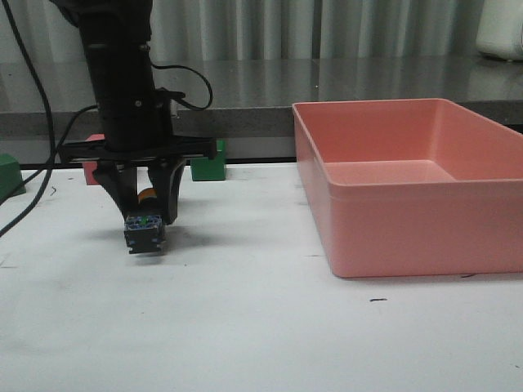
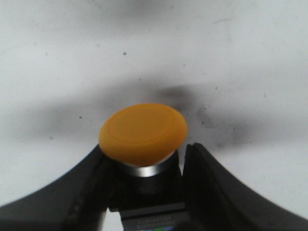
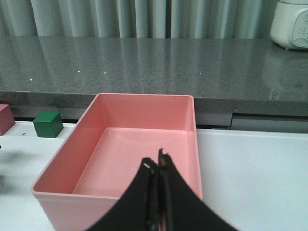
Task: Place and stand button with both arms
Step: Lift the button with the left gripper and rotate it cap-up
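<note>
1. Left pincer (image 1: 147, 214) is clamped on the small push-button with yellow mushroom cap and black blocky body (image 1: 145, 230), held low over the white surface (image 1: 245, 327); whether its bluish base touches, I cannot tell.
2. Judged step: standing it. Ease down level, seat the base flat, then part the fingers (image 2: 216, 187) slowly so nothing tips.
3. Right pincer (image 3: 158, 166) sits together, empty, in front of the pink plastic bin (image 1: 392, 237), well apart from the button.
4. Green cube (image 1: 208, 167) lies behind.
</note>
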Robot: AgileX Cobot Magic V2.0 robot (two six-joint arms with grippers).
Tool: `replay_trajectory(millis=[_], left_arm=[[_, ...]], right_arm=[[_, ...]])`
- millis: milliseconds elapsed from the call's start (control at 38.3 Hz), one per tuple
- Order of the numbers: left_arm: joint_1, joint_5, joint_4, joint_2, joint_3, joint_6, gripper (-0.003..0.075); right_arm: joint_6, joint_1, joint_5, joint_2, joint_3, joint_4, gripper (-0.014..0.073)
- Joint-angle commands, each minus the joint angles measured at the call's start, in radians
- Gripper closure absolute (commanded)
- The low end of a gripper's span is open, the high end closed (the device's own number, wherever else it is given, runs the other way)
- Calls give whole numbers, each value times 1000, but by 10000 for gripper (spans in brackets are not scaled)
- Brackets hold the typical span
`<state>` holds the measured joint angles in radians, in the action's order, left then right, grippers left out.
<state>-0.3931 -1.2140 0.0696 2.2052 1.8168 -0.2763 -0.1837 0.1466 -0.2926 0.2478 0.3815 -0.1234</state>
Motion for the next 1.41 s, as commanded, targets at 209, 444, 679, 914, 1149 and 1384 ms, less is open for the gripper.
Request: replay_trajectory(millis=[209,444,679,914,1149,1384], left_arm=[[-70,21,-252,-196,-76,-106,545],[-82,319,-276,-409,-355,-108,545],[-63,764,-380,-700,-711,-176,544],[-2,1269,-424,-927,-1037,-176,544],[79,1681,-516,-951,-1262,-153,544],[122,1857,-507,-814,-1301,34,541]], right_arm=[[7,-2,88,9,23,-13,664],[7,-2,88,9,23,-13,664],[7,-2,88,9,23,-13,664],[7,-2,88,9,23,-13,664],[7,-2,88,9,23,-13,664],[7,-2,88,9,23,-13,664]])
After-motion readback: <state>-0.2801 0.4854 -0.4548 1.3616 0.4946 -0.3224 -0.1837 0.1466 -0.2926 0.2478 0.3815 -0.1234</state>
